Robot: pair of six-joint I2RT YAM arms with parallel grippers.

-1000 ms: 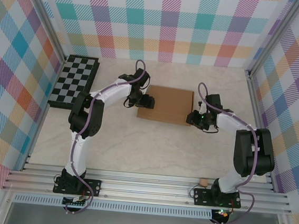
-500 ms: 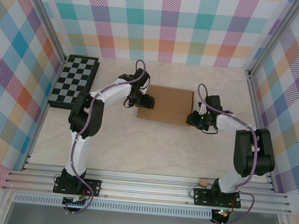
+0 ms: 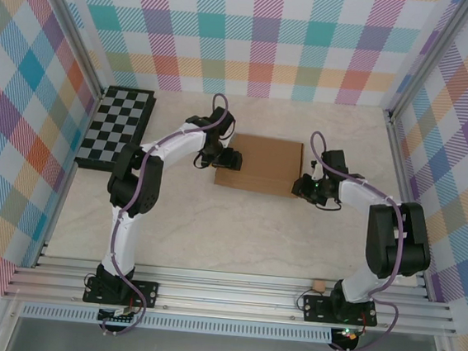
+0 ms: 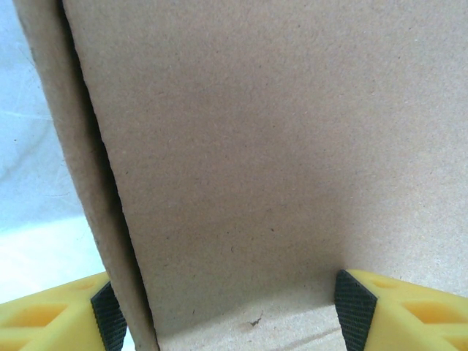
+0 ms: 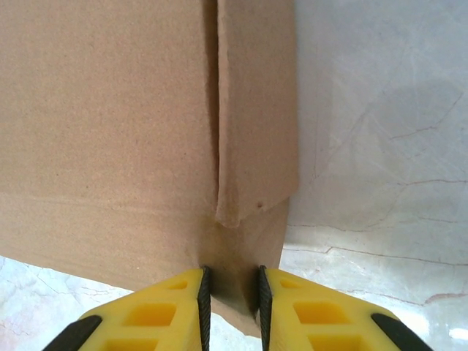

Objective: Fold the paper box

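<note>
paper box (image 3: 262,163) lies flat at the centre of the surface (image 3: 212,231). left claw (image 3: 229,159) sits at the box's 9 o'clock edge, released, fingers spread wide with cardboard between them. right claw (image 3: 303,186), at the 4 o'clock corner, is clenched on the box's edge.

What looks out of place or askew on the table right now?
A tiny cardboard scrap lies loose by the right arm's base. On the paper box, the side flap stands away from the top panel, leaving a dark gap, seen from the right wrist. Nothing looks torn or spilled.
</note>
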